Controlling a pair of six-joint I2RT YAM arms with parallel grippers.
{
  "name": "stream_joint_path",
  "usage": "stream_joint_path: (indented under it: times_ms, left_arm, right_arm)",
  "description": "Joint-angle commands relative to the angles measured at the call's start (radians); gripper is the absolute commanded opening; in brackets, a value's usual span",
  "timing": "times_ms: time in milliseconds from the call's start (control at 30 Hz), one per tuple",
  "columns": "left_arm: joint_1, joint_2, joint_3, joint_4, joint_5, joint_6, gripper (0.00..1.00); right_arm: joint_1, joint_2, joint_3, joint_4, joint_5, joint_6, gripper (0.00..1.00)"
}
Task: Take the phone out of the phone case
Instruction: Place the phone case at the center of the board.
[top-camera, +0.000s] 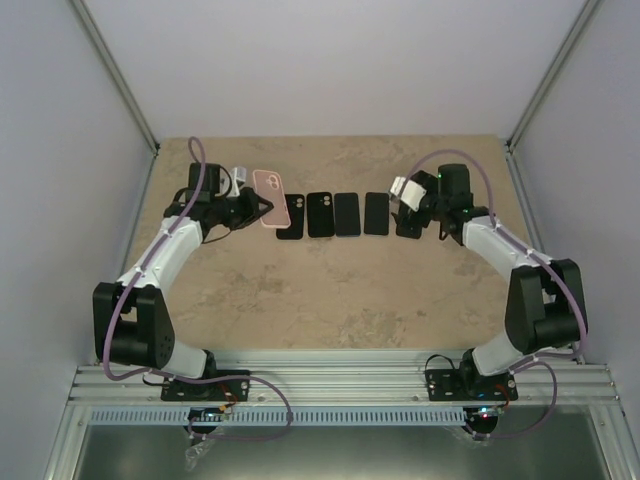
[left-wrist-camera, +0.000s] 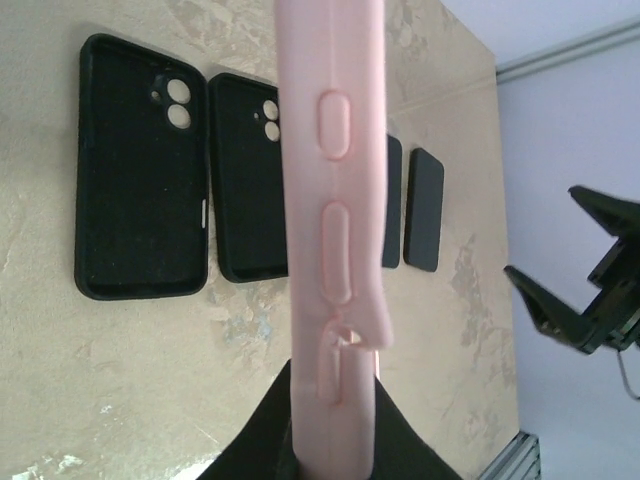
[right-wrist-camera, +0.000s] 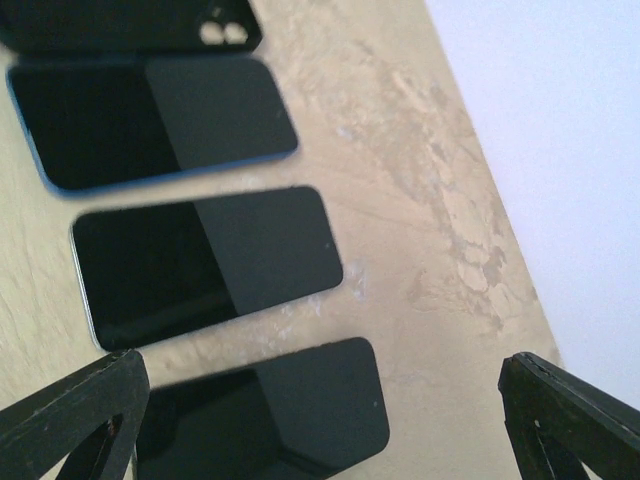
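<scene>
A pink phone case (top-camera: 268, 190) is held by my left gripper (top-camera: 252, 212) at the left end of a row of black items. In the left wrist view the pink case (left-wrist-camera: 330, 200) stands edge-on, side buttons facing the camera, and the left gripper (left-wrist-camera: 332, 410) is shut on its lower end. No phone sits inside it. My right gripper (top-camera: 412, 218) is open over the rightmost black phone (right-wrist-camera: 280, 410), which lies flat on the table below its fingers (right-wrist-camera: 75, 410); the right gripper (right-wrist-camera: 320, 430) is empty.
Two empty black cases (left-wrist-camera: 140, 165) (left-wrist-camera: 250, 190) lie next to the pink one. Two more bare black phones (right-wrist-camera: 205, 265) (right-wrist-camera: 150, 120) lie between them and the right gripper. The table's far edge (top-camera: 330, 138) and side walls are close.
</scene>
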Motion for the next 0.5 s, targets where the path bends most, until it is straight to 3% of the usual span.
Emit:
stream_joint_path:
  times_ms: [0, 167, 467]
  left_arm:
    - [0.032, -0.016, 0.021, -0.019, 0.089, 0.154, 0.0]
    - [0.094, -0.008, 0.014, -0.02, 0.166, 0.226, 0.0]
    - [0.146, 0.116, 0.145, -0.184, 0.14, 0.43, 0.0]
  right_arm:
    - [-0.009, -0.041, 0.048, -0.12, -0.091, 0.226, 0.98]
    - [-0.017, -0.094, 0.046, -0.122, -0.136, 0.38, 0.98]
    - [-0.104, -0.089, 0.06, -0.123, -0.261, 0.623, 0.98]
